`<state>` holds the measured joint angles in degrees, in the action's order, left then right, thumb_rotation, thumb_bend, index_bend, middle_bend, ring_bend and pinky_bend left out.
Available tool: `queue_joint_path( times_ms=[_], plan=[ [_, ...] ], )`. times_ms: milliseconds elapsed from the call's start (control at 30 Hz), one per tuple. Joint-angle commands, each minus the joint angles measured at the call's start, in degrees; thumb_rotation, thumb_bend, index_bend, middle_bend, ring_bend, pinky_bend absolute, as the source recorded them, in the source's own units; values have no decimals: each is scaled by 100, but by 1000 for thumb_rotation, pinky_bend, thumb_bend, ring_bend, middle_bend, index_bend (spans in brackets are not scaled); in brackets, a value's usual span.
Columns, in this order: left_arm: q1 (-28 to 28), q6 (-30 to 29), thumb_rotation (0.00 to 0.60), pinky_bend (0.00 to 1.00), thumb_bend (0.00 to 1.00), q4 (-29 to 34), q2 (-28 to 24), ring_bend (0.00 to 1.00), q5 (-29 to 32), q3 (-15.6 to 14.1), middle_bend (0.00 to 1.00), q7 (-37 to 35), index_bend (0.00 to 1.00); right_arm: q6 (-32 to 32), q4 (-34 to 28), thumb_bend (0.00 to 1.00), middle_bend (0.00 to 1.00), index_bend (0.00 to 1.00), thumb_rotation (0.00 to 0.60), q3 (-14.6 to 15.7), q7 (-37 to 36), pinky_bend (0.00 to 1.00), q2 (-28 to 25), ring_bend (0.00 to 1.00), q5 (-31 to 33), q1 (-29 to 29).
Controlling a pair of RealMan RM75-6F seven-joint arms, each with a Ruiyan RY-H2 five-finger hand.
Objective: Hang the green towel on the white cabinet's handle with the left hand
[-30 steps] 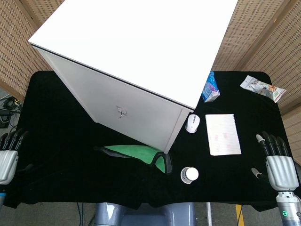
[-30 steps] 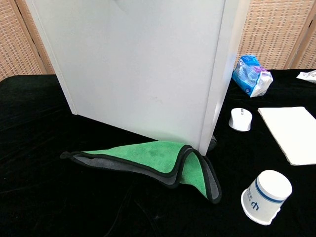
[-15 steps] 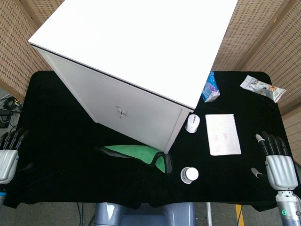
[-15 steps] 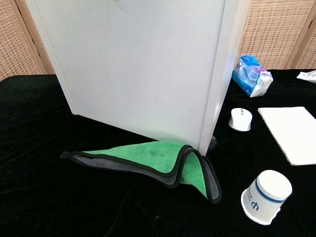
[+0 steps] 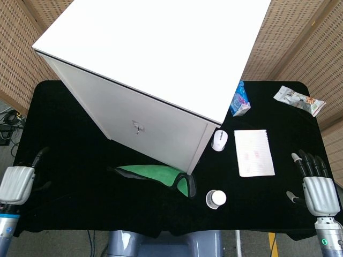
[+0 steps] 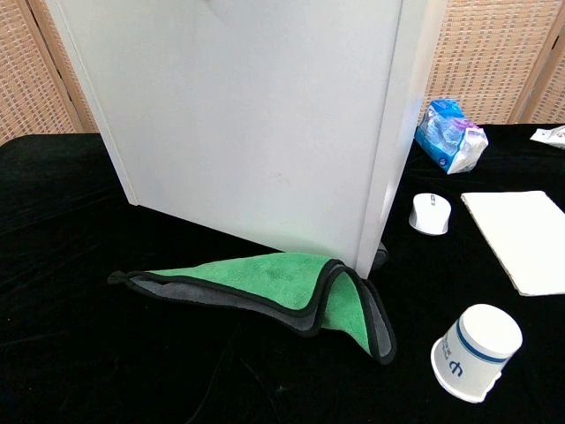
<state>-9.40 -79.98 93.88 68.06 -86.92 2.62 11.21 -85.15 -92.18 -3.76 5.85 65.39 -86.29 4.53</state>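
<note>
The green towel (image 5: 155, 174) with its dark grey border lies folded on the black table, against the front foot of the white cabinet (image 5: 155, 59); the chest view shows the towel (image 6: 265, 274) close up below the cabinet (image 6: 256, 115). A small metal handle (image 5: 138, 127) sits on the cabinet's front face, above the towel; the chest view does not show it. My left hand (image 5: 19, 183) hovers at the table's near left edge, far left of the towel, holding nothing. My right hand (image 5: 316, 184) rests at the near right edge with fingers stretched out and empty. Neither hand appears in the chest view.
A white mouse (image 5: 219, 140) and a notepad (image 5: 254, 152) lie right of the cabinet. A white cup (image 5: 216, 199) stands upside down near the towel's right end. A blue packet (image 5: 239, 100) and a snack bag (image 5: 299, 100) sit at the far right.
My left hand has shifted rightward and a little toward the table, its fingers now showing less. The towel and the right hand have stayed put.
</note>
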Motion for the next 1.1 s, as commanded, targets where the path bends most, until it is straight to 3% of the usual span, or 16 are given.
queue_joint_path(
  times_ms=[33,333,400,633,833,1100],
  plan=[
    [-386,622,600,644,174,245,166,762,146,13,868,440,202,6,-2,132,0,3,600,2,-24,0,-9,0,-4,3],
    [-1012,1617,600,649,181,357,775,766,879,158,873,1484,247,-23,-9,132,0,9,600,-30,-160,0,-62,0,27,-9],
    [-1251,1915,600,649,182,243,1161,766,1144,230,873,1783,240,-53,-27,132,0,9,600,-46,-241,0,-93,0,29,-20],
    [-1668,1989,600,649,230,-170,2048,766,1567,395,873,2553,340,-95,-47,132,0,9,600,-66,-408,0,-156,0,33,-41],
    [-1993,2133,600,649,233,-487,2556,766,2039,464,873,3123,327,-113,-53,132,0,9,600,-86,-550,0,-211,0,52,-56],
    [-2213,2109,600,649,234,-653,2870,766,2383,455,873,3479,328,-134,-57,132,0,9,600,-116,-743,0,-278,0,79,-73]
  ],
)
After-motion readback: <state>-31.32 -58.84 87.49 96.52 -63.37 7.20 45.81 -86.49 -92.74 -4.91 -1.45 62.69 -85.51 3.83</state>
